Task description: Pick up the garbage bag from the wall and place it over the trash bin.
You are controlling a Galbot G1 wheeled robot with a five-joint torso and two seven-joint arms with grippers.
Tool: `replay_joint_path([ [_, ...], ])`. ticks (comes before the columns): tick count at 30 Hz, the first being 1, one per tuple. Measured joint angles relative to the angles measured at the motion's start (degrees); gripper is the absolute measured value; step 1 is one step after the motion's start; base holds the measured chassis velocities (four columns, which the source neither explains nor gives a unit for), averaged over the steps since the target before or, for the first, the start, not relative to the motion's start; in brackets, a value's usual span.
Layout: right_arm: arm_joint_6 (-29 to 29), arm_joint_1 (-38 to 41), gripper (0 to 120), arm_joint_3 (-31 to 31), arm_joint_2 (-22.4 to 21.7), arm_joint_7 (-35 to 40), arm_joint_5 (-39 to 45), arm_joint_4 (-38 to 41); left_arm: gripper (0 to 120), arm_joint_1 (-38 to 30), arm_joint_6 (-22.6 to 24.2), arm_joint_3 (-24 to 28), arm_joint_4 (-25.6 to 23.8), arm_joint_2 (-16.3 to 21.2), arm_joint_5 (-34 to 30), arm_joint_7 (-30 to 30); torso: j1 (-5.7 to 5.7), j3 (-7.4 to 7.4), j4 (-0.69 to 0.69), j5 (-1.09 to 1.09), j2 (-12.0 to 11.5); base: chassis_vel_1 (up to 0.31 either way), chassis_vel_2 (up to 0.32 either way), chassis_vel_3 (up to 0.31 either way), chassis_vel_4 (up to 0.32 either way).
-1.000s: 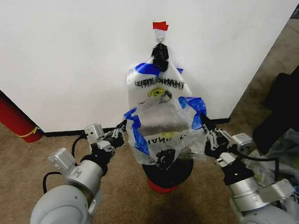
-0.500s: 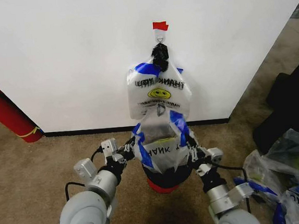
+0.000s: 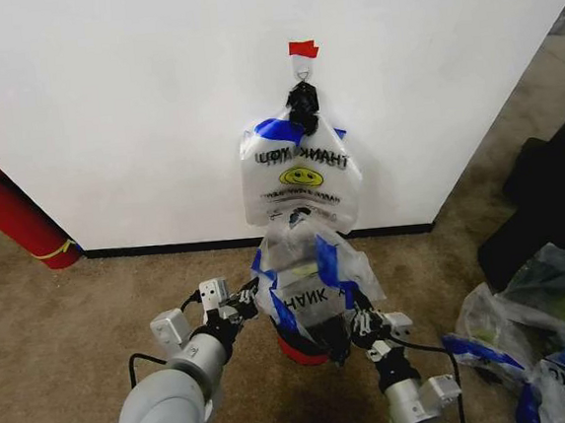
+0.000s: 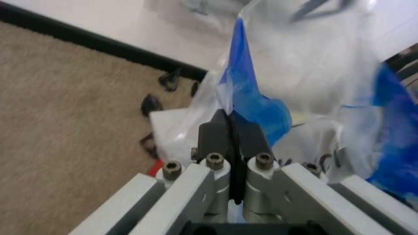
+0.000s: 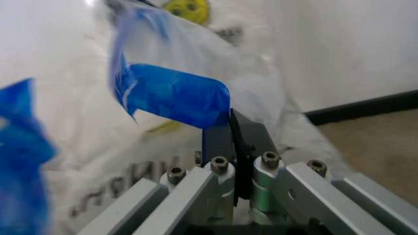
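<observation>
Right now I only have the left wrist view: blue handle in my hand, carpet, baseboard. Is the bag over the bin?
Observer: From the head view, the garbage bag hangs right above the trash bin, hiding most of it; the red base shows beneath.
Operator: Does the right hand have its side?
Observer: Yes. The right wrist view shows the right hand shut on a blue handle; the left hand grips the other.
Operator: Anything left on the wall?
Observer: A clipped bunch of bags hangs from the hook, under red tape.
</observation>
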Motion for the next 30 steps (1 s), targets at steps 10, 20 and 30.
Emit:
replay_joint_path([
  [10, -4.14, -3.93, 0, 2.94, -1.36, 6.45, 0.01, 5.3, 0, 1.37, 7.31, -8.68, -3.13, 4.16, -9.37, -3.92, 0.0, 0.0, 0.0, 0.01, 0.0, 0.0, 0.0, 0.0, 0.0],
  [20, -14.55, -4.21, 0, 2.78, -2.6, 12.48, -1.03, 5.49, 0, -1.66, 13.27, -1.28, -1.25, 4.89, -11.1, -7.45, 0.0, 0.0, 0.0, -0.01, 0.0, 0.0, 0.0, 0.0, 0.0],
  [30, -19.64, 0.99, 0, 2.25, -3.32, 15.46, 1.44, -0.06, 0, -8.84, 14.11, 6.73, 4.02, 4.73, -10.31, -8.46, 0.0, 0.01, 0.0, 0.01, 0.0, 0.0, 0.0, 0.0, 0.0],
])
